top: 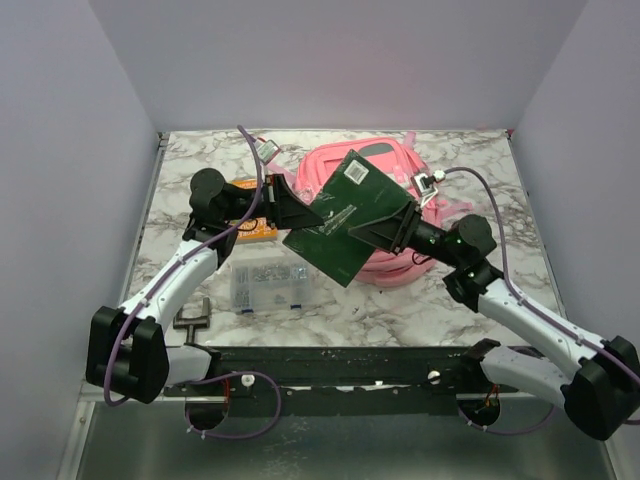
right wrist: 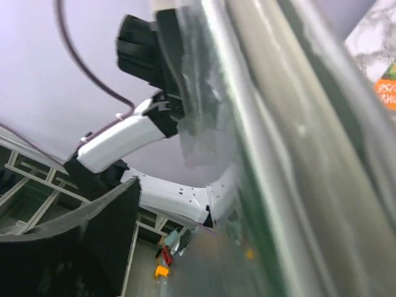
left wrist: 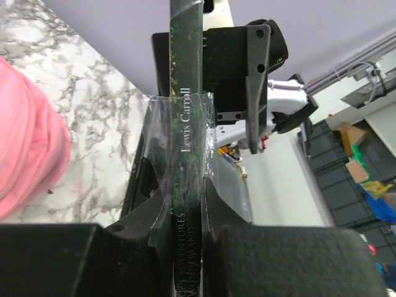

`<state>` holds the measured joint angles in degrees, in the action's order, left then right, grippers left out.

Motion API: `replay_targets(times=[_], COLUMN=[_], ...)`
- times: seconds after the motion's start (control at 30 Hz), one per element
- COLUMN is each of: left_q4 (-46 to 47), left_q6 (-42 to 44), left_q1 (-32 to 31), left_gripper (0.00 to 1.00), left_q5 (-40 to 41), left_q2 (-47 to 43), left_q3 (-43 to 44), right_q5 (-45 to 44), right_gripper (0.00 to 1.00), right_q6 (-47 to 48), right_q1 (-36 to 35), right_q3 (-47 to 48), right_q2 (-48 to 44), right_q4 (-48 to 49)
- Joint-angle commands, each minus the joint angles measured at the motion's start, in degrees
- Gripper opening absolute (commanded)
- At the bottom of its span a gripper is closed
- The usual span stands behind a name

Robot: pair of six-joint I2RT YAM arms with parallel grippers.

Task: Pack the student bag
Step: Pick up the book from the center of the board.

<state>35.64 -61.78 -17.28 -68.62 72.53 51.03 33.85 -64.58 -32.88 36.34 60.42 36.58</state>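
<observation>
- While the dark green book (top: 345, 215) hangs tilted at mid-frame in the top view, one arm meets it from each side.
- Clamped on the book is the left gripper (left wrist: 184, 201). In its wrist view both fingers (left wrist: 145, 219) press the covers, and the spine lettering "Lewis Carroll" runs up between them.
- At the book's right edge sits the right gripper (top: 388, 228). In its own view one dark finger (right wrist: 80, 247), lower left, stands clear of the cover, so the jaws are spread and not pinching.
- Lying on the marble table (top: 420, 310), the student bag (top: 318, 172) fills the upper middle of the top view. The book hides much of it, and pink shows past the book's upper left and lower right.
- Left of centre, a clear plastic compartment box (top: 268, 285) lies near the book's lower corner, apart from the bag.
- An orange packet (top: 256, 231) peeks out by the left gripper.
</observation>
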Motion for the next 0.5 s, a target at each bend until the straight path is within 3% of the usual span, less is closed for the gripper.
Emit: replay_targets(times=[0.0,0.07,0.17,0.27,0.3,0.33,0.37,0.4,0.47], left_q4=[6.8,7.7,9.3,10.4,10.4,10.4,10.4,10.1,7.7], left_q6=[-5.9,-8.0,-11.0,-12.0,-11.9,-11.8,-11.6,-10.6,-7.3], left_q1=[-2.1,-3.7,-6.5,-9.3,-9.8,-10.0,-9.9,-9.8,-9.9], left_gripper=[0.0,0.0,0.0,0.0,0.0,0.06,0.22,0.38,0.53], left_q5=[3.8,6.0,9.8,12.1,12.9,13.9,14.8,15.8,17.4], left_q2=[-1.0,-0.2,1.0,2.2,2.6,2.8,3.0,3.2,3.2], left_q3=[-0.5,0.2,0.5,1.1,1.0,0.7,0.2,-0.6,-1.9], right_q5=[-2.3,-2.5,-4.3,-5.6,-6.1,-7.4,-9.0,-11.5,-21.6], right_gripper=[0.64,0.6,0.47,0.27,0.15,0.05,0.01,0.01,0.0], right_q6=[0.4,-0.6,-3.1,-4.7,-3.8,-2.0,0.2,3.6,10.1], right_q1=[-0.1,-0.1,-0.1,-0.1,0.0,0.0,-0.1,-0.1,0.0], right_q3=[-1.2,-2.8,-6.1,-8.3,-8.3,-7.3,-5.6,-2.7,3.3], right_q2=[-6.1,-8.5,-12.0,-14.2,-14.9,-15.7,-16.6,-17.9,-20.3], right_q4=[-1.5,-0.4,2.9,5.6,5.0,2.3,-3.6,-10.8,-31.5])
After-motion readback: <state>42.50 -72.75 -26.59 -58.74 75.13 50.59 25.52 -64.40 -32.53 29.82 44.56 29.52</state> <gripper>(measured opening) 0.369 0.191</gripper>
